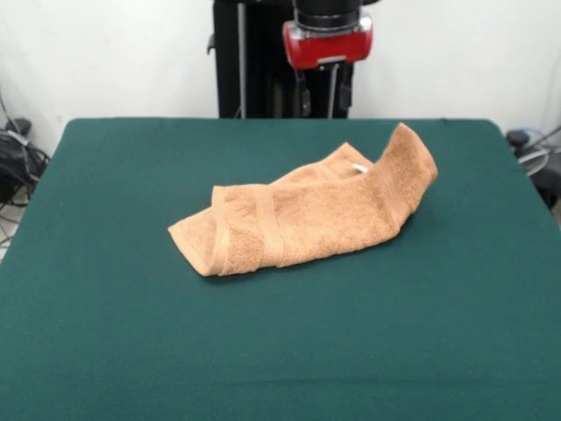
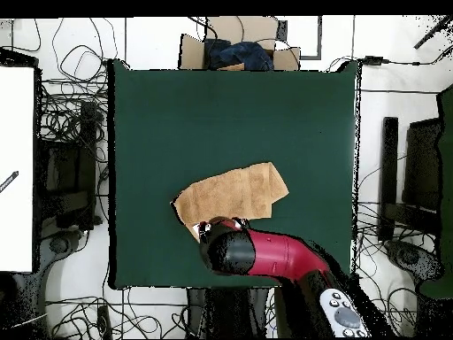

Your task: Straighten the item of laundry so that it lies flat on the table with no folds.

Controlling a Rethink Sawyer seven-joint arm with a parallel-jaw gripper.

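The peach-orange towel (image 1: pixel 307 210) lies crumpled near the middle of the dark green table (image 1: pixel 131 307). It is folded over itself into a long bundle, and its right end stands up in a hump. A small white tag shows near that hump. In the overhead view the towel (image 2: pixel 234 195) lies slightly toward the robot's side of the table (image 2: pixel 221 115). The gripper (image 1: pixel 324 88) hangs below the red wrist, above the towel's far edge, not touching it. It shows dark against the black pedestal. In the overhead view the red arm's end (image 2: pixel 228 250) covers the gripper and the towel's far edge.
The black pedestal (image 1: pixel 254 61) stands behind the table's far edge. Cables lie on the floor on all sides of the table (image 2: pixel 80 115). A cardboard box with dark cloth in it (image 2: pixel 239 53) sits beyond the near edge. A white surface (image 2: pixel 18 168) stands at the left.
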